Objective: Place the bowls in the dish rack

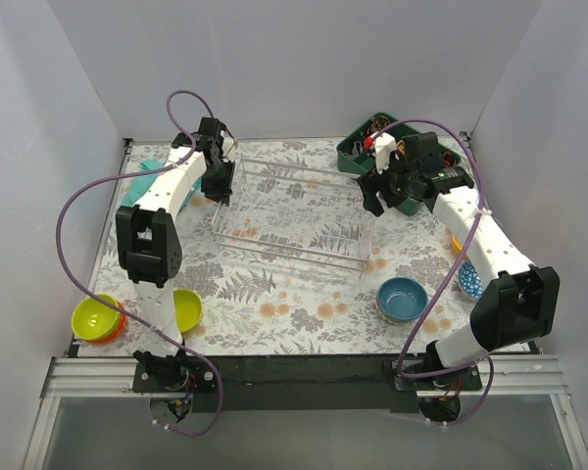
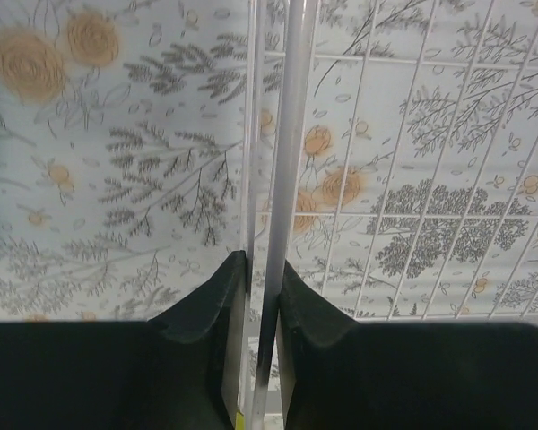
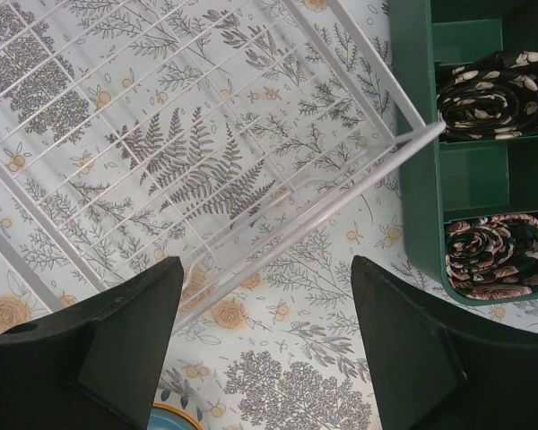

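The silver wire dish rack [image 1: 292, 217] stands mid-table and holds no bowls. My left gripper [image 1: 220, 189] is shut on the rack's left rim wire [image 2: 285, 170]; in the left wrist view the fingertips [image 2: 236, 278] pinch the wire. My right gripper [image 1: 376, 198] is open and empty, hovering above the rack's right end [image 3: 278, 193]. A blue bowl [image 1: 402, 299] sits on the table at the front right; its rim shows in the right wrist view [image 3: 174, 418]. A yellow-green bowl [image 1: 96, 315] on an orange one sits front left. Another yellow-green bowl [image 1: 189, 308] is partly hidden by the left arm.
A dark green compartment tray [image 1: 358, 149] with rolled cloths [image 3: 493, 90] stands at the back right, close to the rack's corner. A blue patterned bowl [image 1: 468, 281] peeks out beside the right arm. A teal object [image 1: 142, 174] lies at the left edge. White walls enclose the table.
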You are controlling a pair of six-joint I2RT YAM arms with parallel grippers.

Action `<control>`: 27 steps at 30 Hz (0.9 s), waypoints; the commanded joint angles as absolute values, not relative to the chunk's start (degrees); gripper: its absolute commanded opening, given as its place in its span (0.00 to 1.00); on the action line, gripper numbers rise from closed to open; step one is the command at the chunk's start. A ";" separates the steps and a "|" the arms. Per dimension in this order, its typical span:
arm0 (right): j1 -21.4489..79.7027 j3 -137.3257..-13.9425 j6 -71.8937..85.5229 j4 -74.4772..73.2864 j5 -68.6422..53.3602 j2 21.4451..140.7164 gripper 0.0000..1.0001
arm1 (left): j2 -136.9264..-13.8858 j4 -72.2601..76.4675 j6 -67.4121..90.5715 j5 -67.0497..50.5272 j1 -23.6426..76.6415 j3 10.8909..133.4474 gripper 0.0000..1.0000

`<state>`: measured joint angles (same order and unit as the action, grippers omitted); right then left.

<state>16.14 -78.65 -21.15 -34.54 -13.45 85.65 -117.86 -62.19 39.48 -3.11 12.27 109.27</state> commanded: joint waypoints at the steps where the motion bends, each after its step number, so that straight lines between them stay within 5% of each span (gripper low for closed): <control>1: 16.08 -79.89 -20.48 -32.78 -13.89 85.08 0.84 | -110.92 -65.57 48.86 -0.27 11.25 103.72 0.00; 27: 18.28 -81.83 -21.09 -32.26 -10.90 87.63 0.84 | -111.62 -66.89 56.96 1.76 11.34 107.32 0.00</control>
<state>17.37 -79.07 -20.97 -34.09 -12.08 88.79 -113.10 -66.92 54.15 2.35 12.05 103.90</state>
